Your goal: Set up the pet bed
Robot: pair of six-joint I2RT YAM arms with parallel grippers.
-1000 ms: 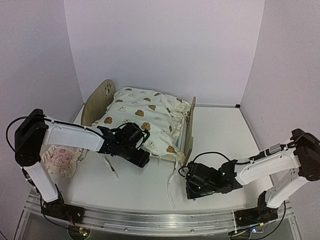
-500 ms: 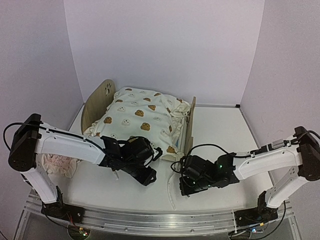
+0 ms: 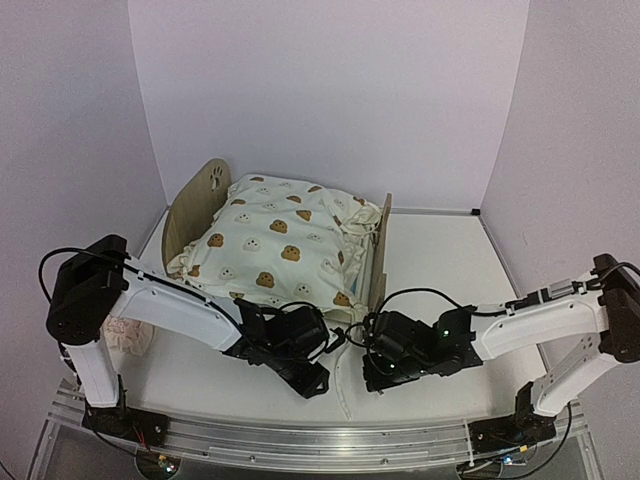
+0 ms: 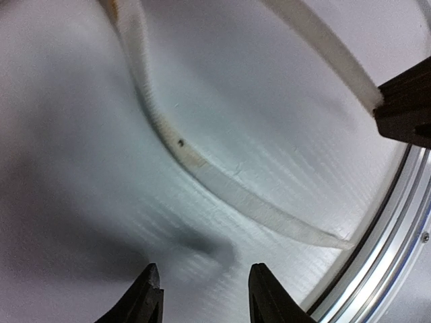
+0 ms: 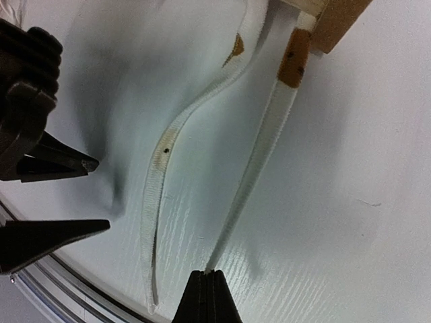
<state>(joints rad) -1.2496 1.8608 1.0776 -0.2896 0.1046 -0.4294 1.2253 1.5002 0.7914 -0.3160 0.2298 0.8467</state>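
The only mark on the pet bed (image 3: 192, 210) is a paw print (image 3: 219, 180) cut through its rounded plywood headboard. The cream quilt (image 3: 285, 240) heaped over it is printed with brown and pale bear faces. The bed stands in the middle of the top view, toward the back wall, headboard at the left and footboard (image 3: 380, 250) at the right, with the quilt covering the whole top. A pinkish ruffled pillow (image 3: 122, 335) lies at the lower left, partly behind the left arm.

The desk (image 3: 440, 270) is white with a faint wood-grain texture. A ribbed aluminium rail (image 3: 300, 440) runs along its near edge at the bottom of the frame. Plain pale lilac walls (image 3: 330, 90) close it in at the back and on both sides.

Two white ties trail from the bed's near corner toward the bottom centre. The curved tie (image 5: 161, 175) lies flat on the desk, swinging down toward the rail. The straight tie (image 5: 262, 155) carries a tan patch near the footboard and narrows to a point at the right hand (image 5: 207, 282), whose fingers are pressed together on its end. The left hand (image 4: 205, 282) hovers low over bare desk just beside the curved tie, its two dark fingers parted with nothing between them. The two hands sit near each other at the lower centre, the ties between them.
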